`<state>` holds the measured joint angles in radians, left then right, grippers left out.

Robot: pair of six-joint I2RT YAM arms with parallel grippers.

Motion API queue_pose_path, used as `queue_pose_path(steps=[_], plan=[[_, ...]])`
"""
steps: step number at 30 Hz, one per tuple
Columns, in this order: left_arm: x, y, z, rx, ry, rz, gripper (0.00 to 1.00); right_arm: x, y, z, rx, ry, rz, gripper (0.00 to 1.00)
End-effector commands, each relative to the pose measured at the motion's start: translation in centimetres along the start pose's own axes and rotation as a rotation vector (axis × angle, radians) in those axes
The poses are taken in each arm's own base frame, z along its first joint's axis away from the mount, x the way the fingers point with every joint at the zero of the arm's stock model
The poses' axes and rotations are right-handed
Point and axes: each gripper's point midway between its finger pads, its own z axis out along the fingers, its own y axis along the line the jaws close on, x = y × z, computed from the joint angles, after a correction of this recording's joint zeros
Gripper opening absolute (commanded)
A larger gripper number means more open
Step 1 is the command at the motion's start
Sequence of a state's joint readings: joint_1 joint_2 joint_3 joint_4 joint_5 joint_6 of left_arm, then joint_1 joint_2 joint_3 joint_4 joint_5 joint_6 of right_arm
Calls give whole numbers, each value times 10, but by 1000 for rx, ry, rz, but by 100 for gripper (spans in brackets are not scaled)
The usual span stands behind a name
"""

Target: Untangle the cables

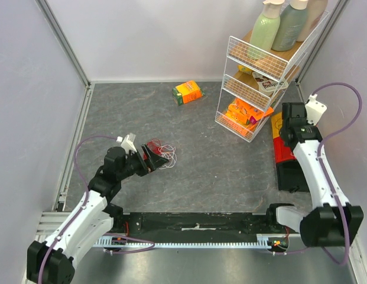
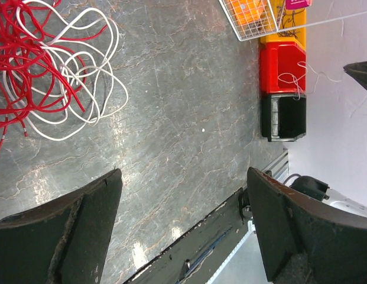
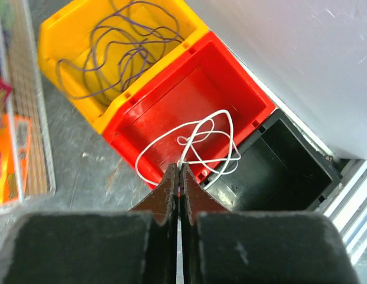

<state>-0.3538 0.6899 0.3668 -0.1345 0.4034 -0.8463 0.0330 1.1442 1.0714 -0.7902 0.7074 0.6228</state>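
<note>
Left end effector: gapes wide, grips nothing, hovers low over the grey marbled desk, well left of the red open-topped plastic bin.

Loose tangle of thin red and white cables: lies flat on the desk just beyond those fingertips and off to one side, apart from both pads in the wrist view. Sprawls roundish, with no clear long axis. Sits far nearer the left arm than the right.

Right end effector: pinches shut on a single thin white looped cable. Dangles it straight down over the red bin, toward the edge shared with the black plastic bin. Probably calls for a release there, perhaps after a small shift; hard to say into which bin.

On the far side of the red bin: yellow plastic bin, with a thin purple cable coiled inside.
</note>
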Motion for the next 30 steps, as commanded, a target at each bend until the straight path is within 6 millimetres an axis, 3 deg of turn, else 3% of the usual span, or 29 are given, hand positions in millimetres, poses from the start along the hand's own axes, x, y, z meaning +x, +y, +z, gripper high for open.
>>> queue_pose_path(steps=[1, 4, 7, 10, 12, 16, 21, 27, 30], plan=[[-2, -9, -7, 37, 0, 88, 92, -1, -5, 41, 86, -1, 167, 0], [-2, -7, -9, 26, -7, 100, 92, 2, -12, 59, 137, -14, 199, 0], [-2, -5, -9, 16, -8, 102, 92, 19, 2, 76, 104, 52, 158, 4], [-2, -3, -9, 8, -7, 97, 92, 36, 21, 78, -13, 101, 109, 45], [-2, -3, -8, 6, -5, 93, 92, 34, 20, 70, -58, 62, 107, 57], [-4, -2, -4, -4, -5, 82, 92, 31, 13, 45, -127, 11, 119, 60], [-4, 2, 1, -29, 16, 71, 92, 50, 27, 7, -265, 35, 66, 61], [-1, 10, 5, -54, 24, 38, 91, 104, 66, -49, -508, 88, -141, 61], [-4, 21, 6, -115, 2, 28, 91, 130, 104, -98, -792, 105, -202, 61]])
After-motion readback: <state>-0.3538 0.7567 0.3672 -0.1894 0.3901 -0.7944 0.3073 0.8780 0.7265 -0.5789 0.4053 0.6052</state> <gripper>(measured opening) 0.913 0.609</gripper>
